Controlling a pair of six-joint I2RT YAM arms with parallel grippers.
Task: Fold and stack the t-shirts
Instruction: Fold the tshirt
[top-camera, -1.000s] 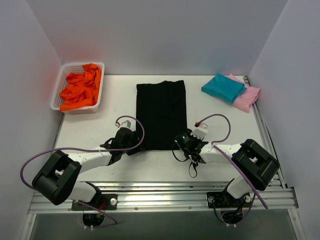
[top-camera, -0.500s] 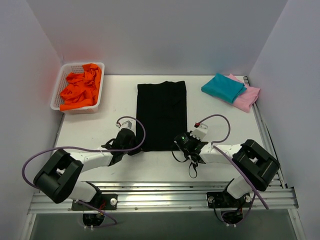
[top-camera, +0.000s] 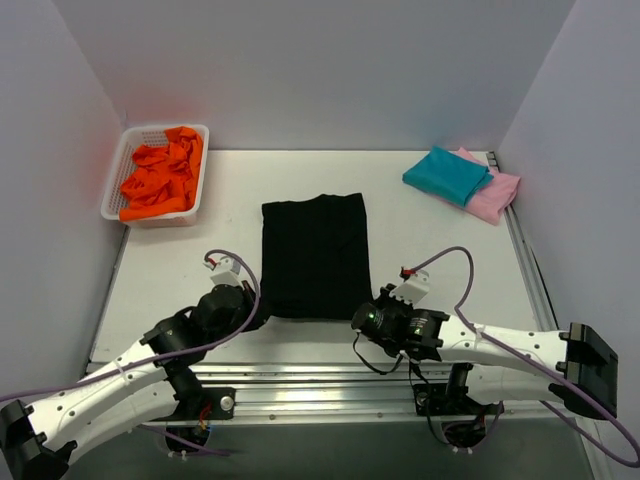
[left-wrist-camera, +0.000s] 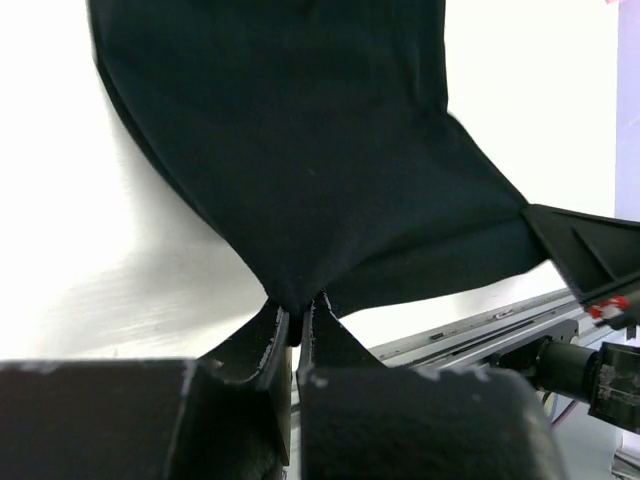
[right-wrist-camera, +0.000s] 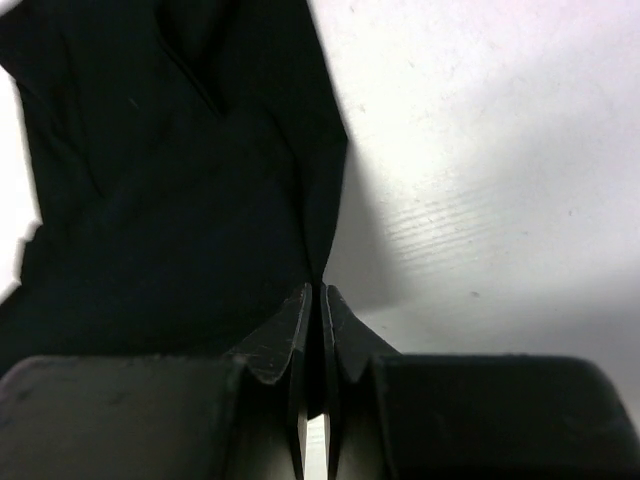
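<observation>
Table (top-camera: 440, 250): white, mostly bare around the work.
Black shirt (top-camera: 315, 255): mid-table, already a narrow long panel, far end flat, near hem raised. Left wrist view shows the hem pulled taut between the two near corners.
Basket (top-camera: 118, 175): far-left corner, full of orange cloth (top-camera: 160, 175), well apart from the shirt.
Teal shirt (top-camera: 447, 175): folded, far right, lying on the folded pink shirt (top-camera: 503, 192). That reads as the stack.
Left jaws: closed on the near-left corner of the black shirt. Right jaws: closed on the near-right corner, only a sliver of gap showing in the wrist view.
My read: the two-corner hold keeps the hem straight so it can be carried over toward the far end for a cross fold.
The route to the stack looks open. The one snag risk is the arm cables (top-camera: 440, 262) looping near the shirt's edges.
</observation>
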